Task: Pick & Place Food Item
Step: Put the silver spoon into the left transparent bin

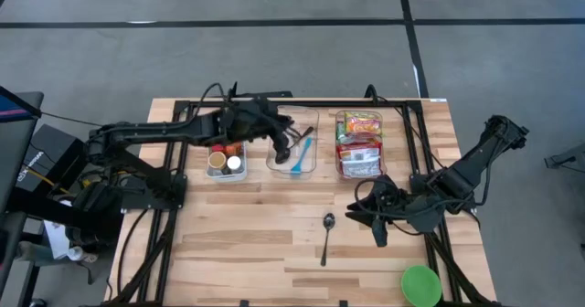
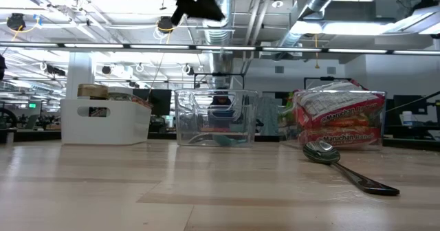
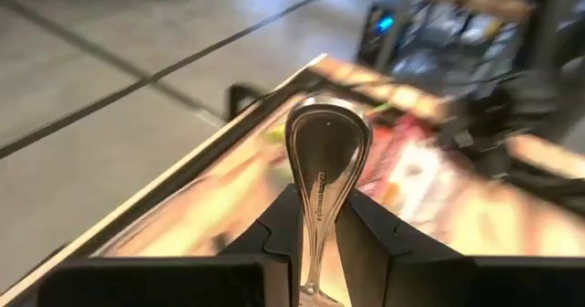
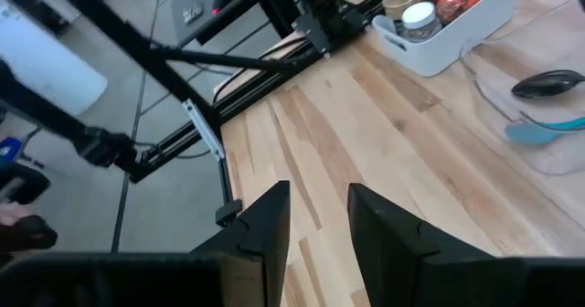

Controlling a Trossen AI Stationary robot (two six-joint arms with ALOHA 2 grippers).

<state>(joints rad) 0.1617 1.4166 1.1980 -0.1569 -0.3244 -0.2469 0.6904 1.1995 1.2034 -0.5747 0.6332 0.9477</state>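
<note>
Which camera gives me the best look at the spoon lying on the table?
The low view: the spoon lies close and unobstructed, bowl toward the noodle packs. The high view shows it whole but small. The right wrist view misses it; the left wrist view shows another spoon.

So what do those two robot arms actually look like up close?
Both arms are black, jointed and slim, with loose black cables looping off them. The left gripper and right gripper each end in two flat, dark, angular fingers. No markings show.
</note>
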